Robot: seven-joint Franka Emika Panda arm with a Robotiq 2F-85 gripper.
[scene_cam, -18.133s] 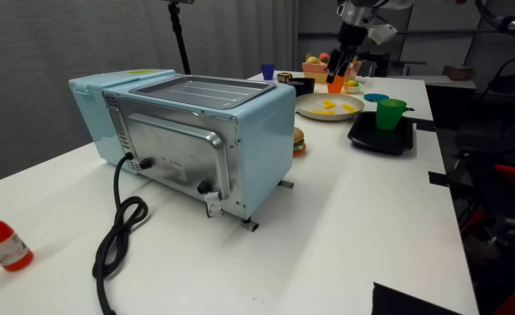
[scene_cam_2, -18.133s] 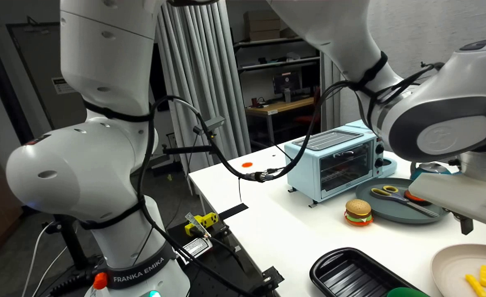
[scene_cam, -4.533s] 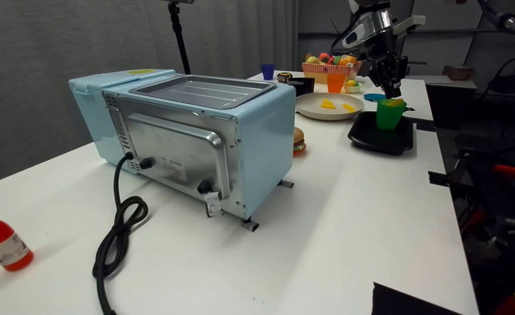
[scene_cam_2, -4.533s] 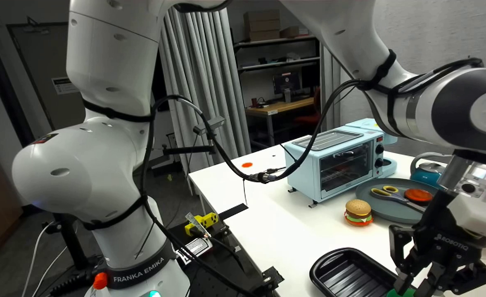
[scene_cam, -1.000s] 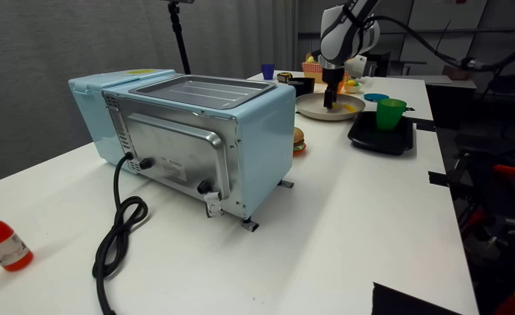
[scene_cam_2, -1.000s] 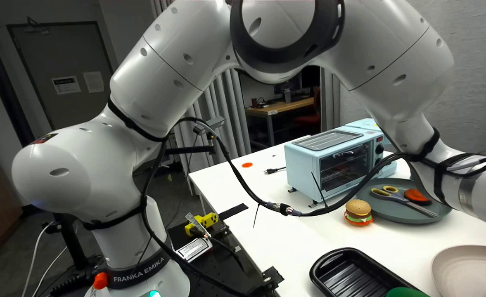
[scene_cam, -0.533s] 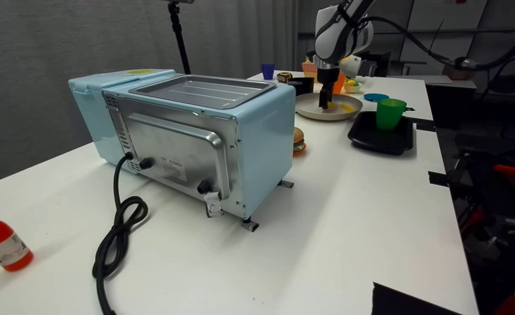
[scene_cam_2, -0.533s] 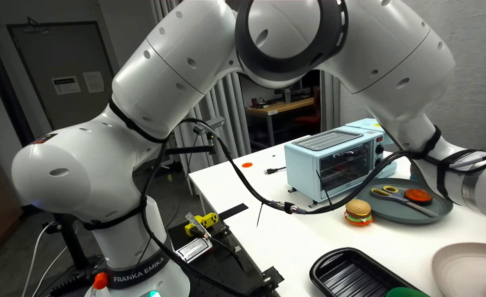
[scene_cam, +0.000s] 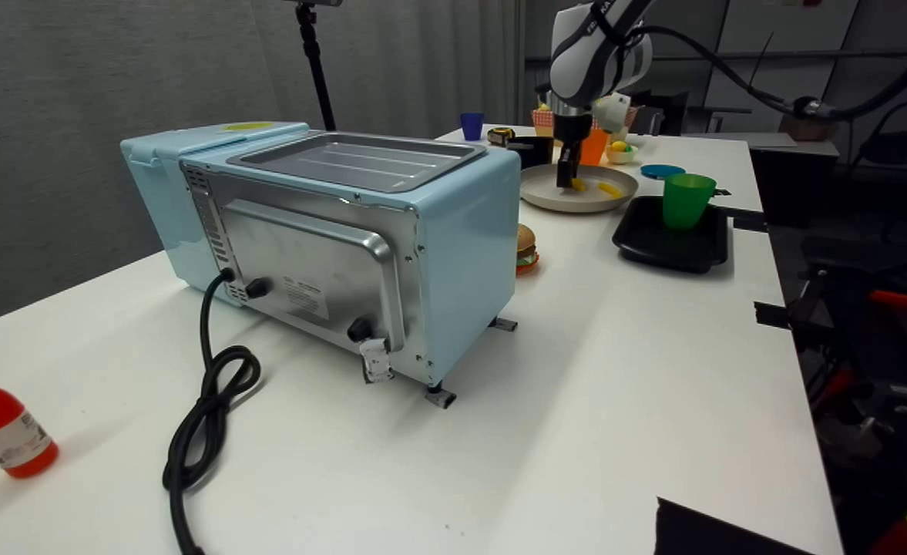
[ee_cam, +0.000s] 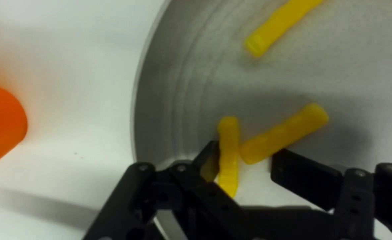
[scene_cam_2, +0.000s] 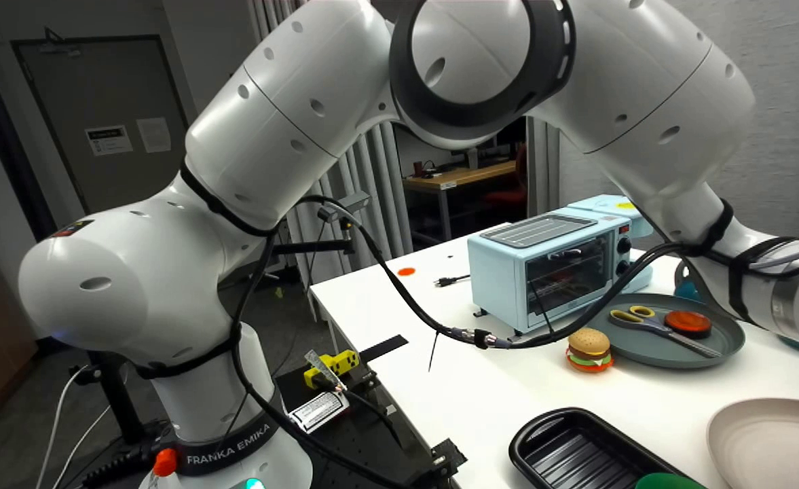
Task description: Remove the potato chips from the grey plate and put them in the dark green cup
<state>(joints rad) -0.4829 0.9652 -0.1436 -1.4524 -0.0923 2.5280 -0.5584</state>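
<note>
Yellow potato chips (ee_cam: 285, 133) lie on the grey plate (scene_cam: 542, 189), two of them at the tips of the gripper (ee_cam: 245, 165), whose black fingers (ee_cam: 305, 178) stand apart. In the wrist view one chip runs alongside the finger at left, close against it; whether they touch I cannot tell. Another slants up to the right, its lower end between the fingertips. A third rests near the top of the view, well apart from both. On the left the plate's rim curves near the gripper, whose linkage crosses over it; on the right more of the plate's floor spreads out. Past the rim stands an orange cup (scene_cam: 595, 146). A narrow strip of white table (scene_cam: 615, 347) separates the plate from the black tray (scene_cam: 661, 256), and inside that tray, near the table's edge, stands the dark green cup (scene_cam: 686, 204), its mouth upward. Farther out, in both exterior views, a toy hamburger (scene_cam_2: 589, 353) sits near the pale blue toaster oven (scene_cam_2: 497, 278), with a stretch of tabletop between oven and tray.
</note>
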